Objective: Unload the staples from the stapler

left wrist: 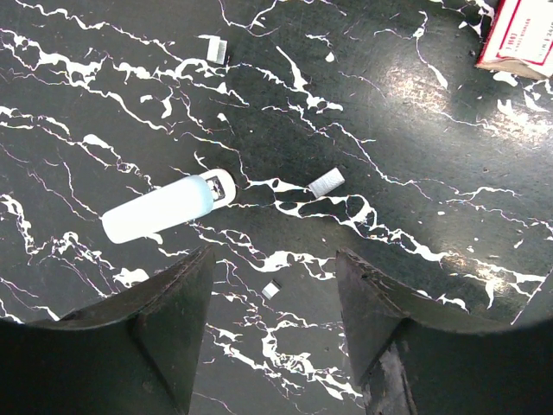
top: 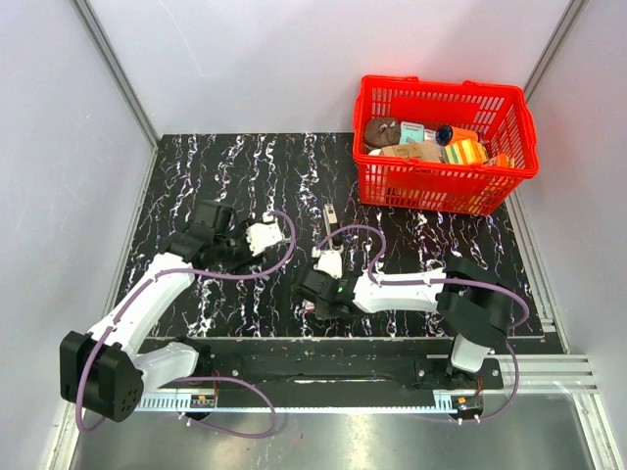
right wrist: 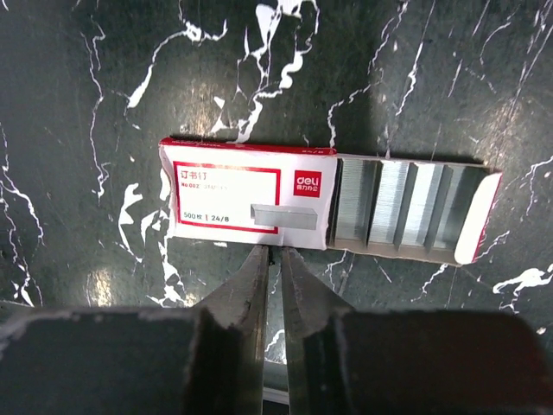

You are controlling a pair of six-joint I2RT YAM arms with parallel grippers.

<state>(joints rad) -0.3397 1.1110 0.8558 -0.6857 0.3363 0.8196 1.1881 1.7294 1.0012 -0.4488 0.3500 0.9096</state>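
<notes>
Right claw (right wrist: 272, 252) was shut, fingers pressed together with nothing seen between them. Its tips were at the near long side of the staple box (right wrist: 246, 194) and not at the stapler (left wrist: 162, 209). Left claw (left wrist: 275, 259) stood open and empty above the desk (left wrist: 415, 130), a little short of the stapler.

Stapler: it lay flat on the desk, pale top upward, about midway across and toward the far edge. It was apart from both claws and neither touched it. Whether its magazine stood open could not be made out.

Around it: three short silvery strips, staples by the look of them, lay loose on the desk. One (left wrist: 327, 181) was just beside the stapler's tip, one (left wrist: 216, 47) farther off, and a small one (left wrist: 270, 290) lay under the left claw.

Farther out: the staple box lay nearer the desk's near edge. Its tray (right wrist: 406, 207) was drawn out to one side and showed full rows of staples. A red basket (top: 441, 191) of assorted goods stood at the far right corner.

Assessment: the loose strips suggested that at least part of the load was already out. It could not be confirmed that the magazine was empty. In my judgement, what remained was to check the stapler, clear any staples left in it and close it. The right claw's place at the box pointed to tidying rather than unloading.
</notes>
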